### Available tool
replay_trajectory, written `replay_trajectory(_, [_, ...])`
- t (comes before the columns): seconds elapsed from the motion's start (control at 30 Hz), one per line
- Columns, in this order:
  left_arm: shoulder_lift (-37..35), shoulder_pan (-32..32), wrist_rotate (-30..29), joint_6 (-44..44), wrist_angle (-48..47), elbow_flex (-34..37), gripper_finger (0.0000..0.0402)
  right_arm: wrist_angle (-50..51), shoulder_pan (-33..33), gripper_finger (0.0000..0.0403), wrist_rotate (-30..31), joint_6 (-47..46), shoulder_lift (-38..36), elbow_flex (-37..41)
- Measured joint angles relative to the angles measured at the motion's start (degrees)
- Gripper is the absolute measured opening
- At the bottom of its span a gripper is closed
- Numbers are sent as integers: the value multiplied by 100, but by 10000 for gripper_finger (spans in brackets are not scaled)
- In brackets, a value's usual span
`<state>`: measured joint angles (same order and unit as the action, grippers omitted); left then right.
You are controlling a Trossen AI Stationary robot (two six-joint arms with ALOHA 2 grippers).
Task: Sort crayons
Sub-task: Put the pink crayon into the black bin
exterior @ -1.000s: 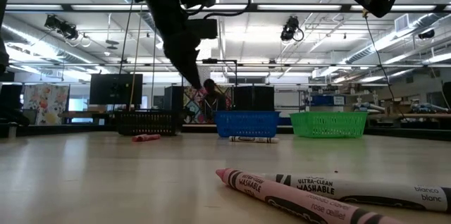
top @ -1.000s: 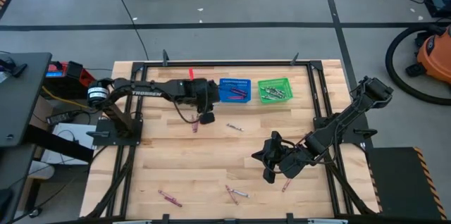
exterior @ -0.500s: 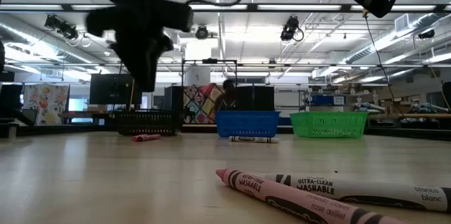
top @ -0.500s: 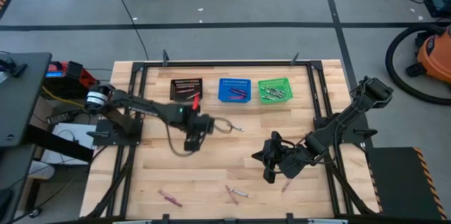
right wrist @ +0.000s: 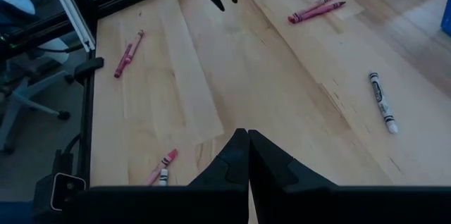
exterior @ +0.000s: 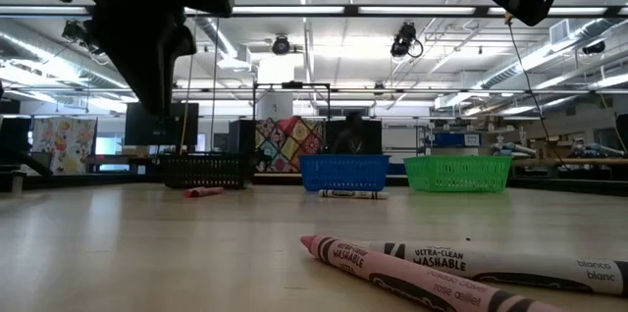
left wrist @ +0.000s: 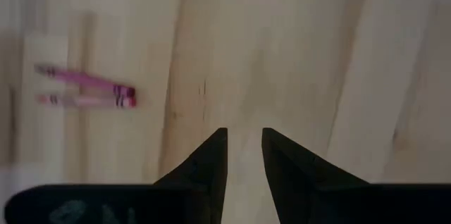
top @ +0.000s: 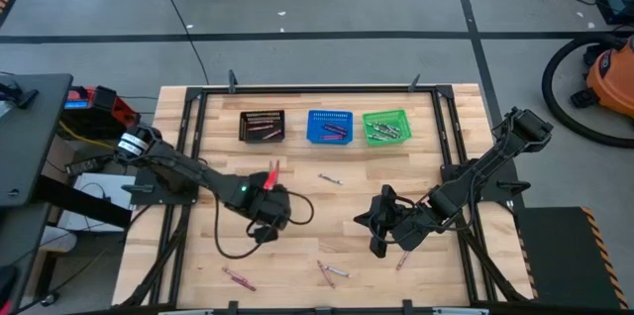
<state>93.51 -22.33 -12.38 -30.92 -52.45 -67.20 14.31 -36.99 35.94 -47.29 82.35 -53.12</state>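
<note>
My left gripper [top: 265, 214] hangs open above bare wood left of the table's middle; nothing is between its fingers [left wrist: 244, 138]. Two pink crayons [left wrist: 88, 90] lie side by side on the table just beyond it, toward the far edge [top: 270, 174]. My right gripper [top: 376, 231] is shut and empty, hovering right of the middle [right wrist: 247, 134]. More crayons lie flat on the table: a white one [top: 330, 179], two pink ones at the front left, a pair [top: 332, 272] near the front edge, and one [top: 401, 261] beside my right gripper.
Black [top: 263, 124], blue [top: 330, 127] and green [top: 386, 127] mesh baskets stand in a row at the far edge, each with crayons inside. A black frame [top: 188, 157] borders the table. In the low view a pink crayon [exterior: 392, 271] and a white crayon [exterior: 510, 265] lie close to the camera.
My left gripper has swung from over the black basket at the far edge toward the table's near edge and a little left, turning as it went. It stays open and empty. The black basket shows uncovered now.
</note>
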Motion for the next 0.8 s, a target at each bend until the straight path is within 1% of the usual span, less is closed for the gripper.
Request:
replay_trajectory(0.17, [2,92,-107,-1279,-24,0,100,0,0,10,-1,-68,0,0])
replay_trajectory(0.27, [2,458,-212,-1879,-181,2,100,0,0,10,-2,-125,0,0])
replay_trajectory(0.37, [2,944,-53,-2363,-257,2,100,0,0,10,-2,-221,0,0])
replay_trajectory(0.47, [2,1382,92,-2526,-274,2,100,0,0,10,-2,-251,0,0])
replay_trajectory(0.57, [5,1732,22,-2548,-352,14,100,0,-19,10,-51,-280,0,0])
replay_trajectory(0.8, [28,2334,76,-3086,-356,17,100,0,-93,10,-152,-316,0,0])
